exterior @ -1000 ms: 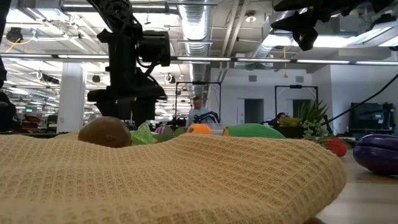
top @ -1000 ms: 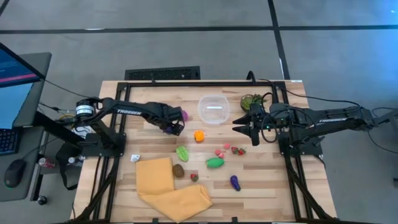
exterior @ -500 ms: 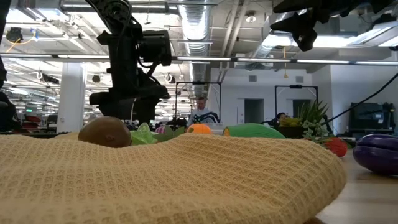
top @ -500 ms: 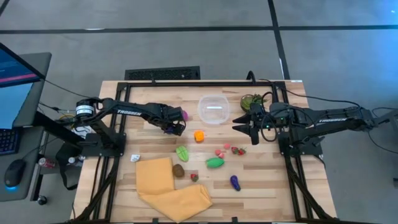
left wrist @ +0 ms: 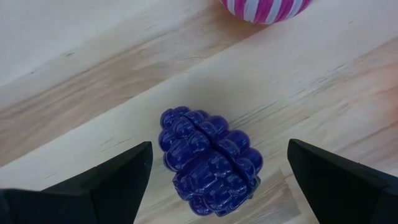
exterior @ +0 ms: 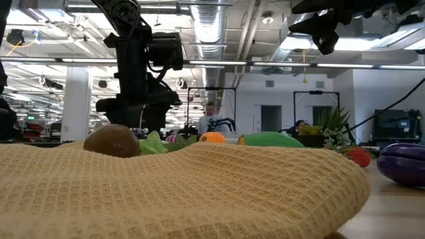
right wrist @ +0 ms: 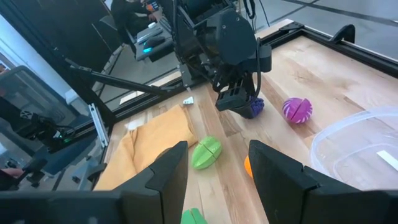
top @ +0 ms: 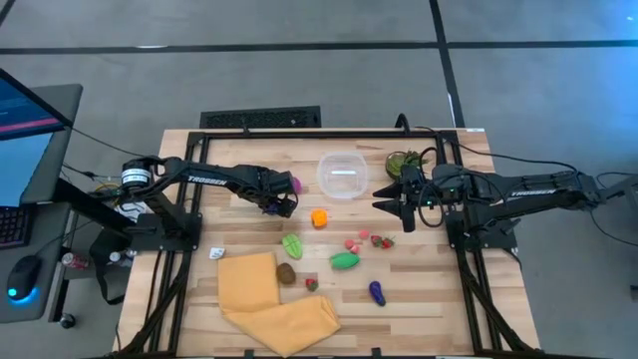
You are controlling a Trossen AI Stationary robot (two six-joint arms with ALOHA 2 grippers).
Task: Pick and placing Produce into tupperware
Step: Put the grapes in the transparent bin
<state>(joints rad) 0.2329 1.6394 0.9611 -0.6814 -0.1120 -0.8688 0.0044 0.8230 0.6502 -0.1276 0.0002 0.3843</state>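
Left gripper [left wrist: 214,177], fingers spread, straddles the purple berry [left wrist: 210,163] on the bench [left wrist: 81,93] to grasp it for the tupperware [top: 342,176].

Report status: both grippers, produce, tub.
Left gripper open, straddling the purple berry, not gripped. Right gripper holding nothing, beside the tupperware. Tupperware holds no produce. Nothing in the way.
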